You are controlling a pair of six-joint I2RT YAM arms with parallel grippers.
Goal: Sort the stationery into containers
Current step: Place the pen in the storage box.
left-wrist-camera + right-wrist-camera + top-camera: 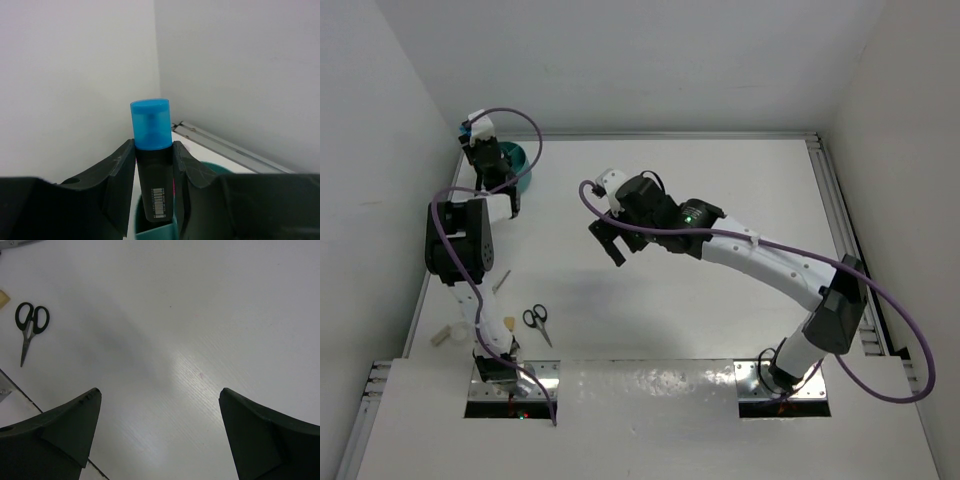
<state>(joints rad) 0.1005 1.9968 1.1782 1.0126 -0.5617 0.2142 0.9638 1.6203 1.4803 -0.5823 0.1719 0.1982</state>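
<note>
Writing: 1 white barcode label (159,202) sits low on the black body of the blue-capped marker (150,125). The tiny print on it is too small to read.
Left gripper (152,150): it is pinched on the marker, with 1 finger touching each side. The marker stands upright with its blue cap on top.
Teal cup (215,170): it is right under the left gripper, in the far left corner of the table (200,315). The bottom end of the marker is in view just above a teal wall of the cup.
Right gripper (159,392): its 2 fingers are spread wide and hold nothing. It hangs over the bare middle of the table.
Scissors (30,322): they have black handles and lie flat and closed near the left arm's base, well apart from the cup.
Tan eraser (3,298): it lies near the scissors, at the edge of the right wrist view.
Only in the left wrist view: the marker's label and the grip.
Only in the top view: both arms, the cup and the scissors together.
</note>
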